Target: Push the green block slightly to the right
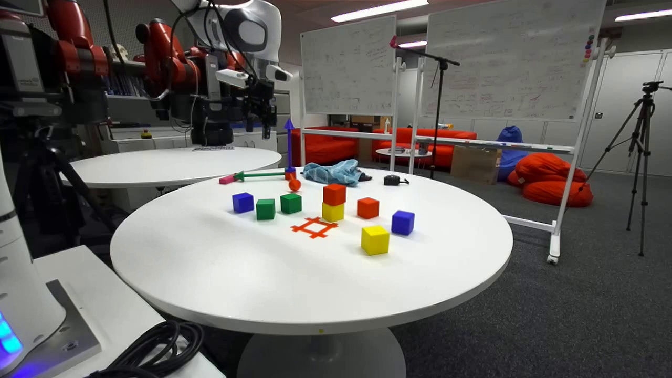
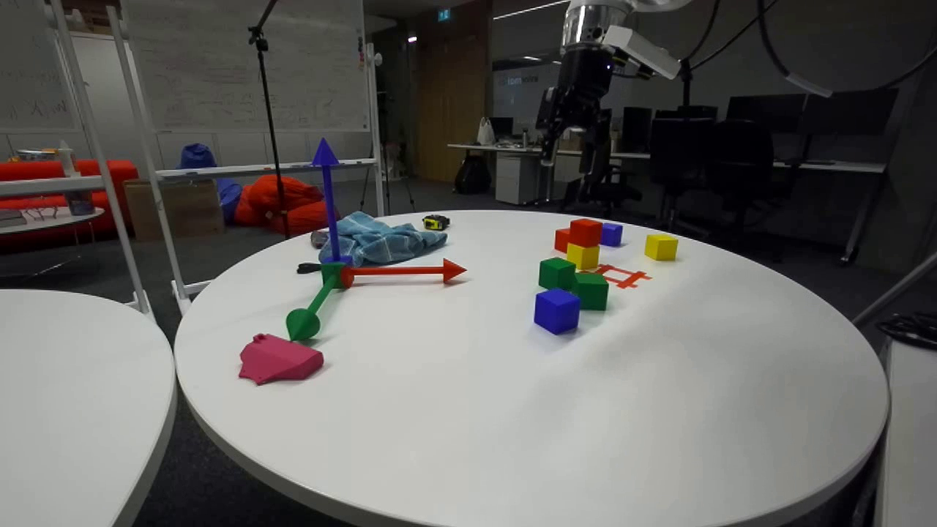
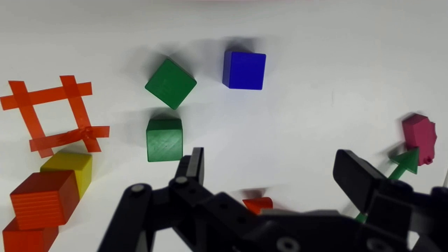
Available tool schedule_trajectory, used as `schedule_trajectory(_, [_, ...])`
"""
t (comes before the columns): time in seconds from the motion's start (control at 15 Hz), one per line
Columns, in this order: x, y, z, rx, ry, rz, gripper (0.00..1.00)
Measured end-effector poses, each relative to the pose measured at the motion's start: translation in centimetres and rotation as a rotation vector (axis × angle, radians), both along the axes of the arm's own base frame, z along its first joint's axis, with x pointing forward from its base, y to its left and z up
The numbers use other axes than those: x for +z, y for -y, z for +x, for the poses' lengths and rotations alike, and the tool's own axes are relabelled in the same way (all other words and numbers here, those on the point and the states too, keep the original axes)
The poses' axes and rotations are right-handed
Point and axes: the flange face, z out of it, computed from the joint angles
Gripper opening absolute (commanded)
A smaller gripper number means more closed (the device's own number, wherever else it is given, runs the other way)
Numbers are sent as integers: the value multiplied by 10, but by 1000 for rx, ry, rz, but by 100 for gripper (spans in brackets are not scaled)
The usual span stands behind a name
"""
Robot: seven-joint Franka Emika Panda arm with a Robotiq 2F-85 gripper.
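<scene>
Two solid-green cubes show; I cannot tell which is the task's. One green cube [image 1: 265, 209] [image 2: 591, 291] [image 3: 170, 84] sits turned cornerwise in the wrist view. The second green cube [image 1: 291, 203] [image 2: 556, 273] [image 3: 165, 141] sits close beside it, a small gap apart, nearer the axes model. Both rest flat on the white table. My gripper [image 1: 259, 131] [image 2: 567, 179] [image 3: 271, 150] is open and empty, high above the table. In the wrist view its left finger appears just below and right of the second green cube, not touching it.
A blue cube [image 3: 246, 70] stands near the green cubes. A red cube [image 1: 334, 195] sits on a yellow cube [image 1: 333, 212] beside a red tape square [image 1: 315, 227]. More red, blue and yellow cubes stand beyond. An axes model [image 2: 333, 274], blue cloth [image 2: 381, 240] and magenta piece [image 2: 280, 359] lie around.
</scene>
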Motion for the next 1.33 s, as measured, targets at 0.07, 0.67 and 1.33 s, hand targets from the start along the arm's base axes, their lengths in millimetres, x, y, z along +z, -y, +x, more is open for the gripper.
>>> schedule_trajectory(0.07, [-13, 4, 4, -7, -5, -2, 100])
schedule_trajectory(0.67, [-69, 10, 37, -31, -50, 10, 60])
schedule_trajectory(1.33, [-81, -1, 64, -16, -43, 22, 0])
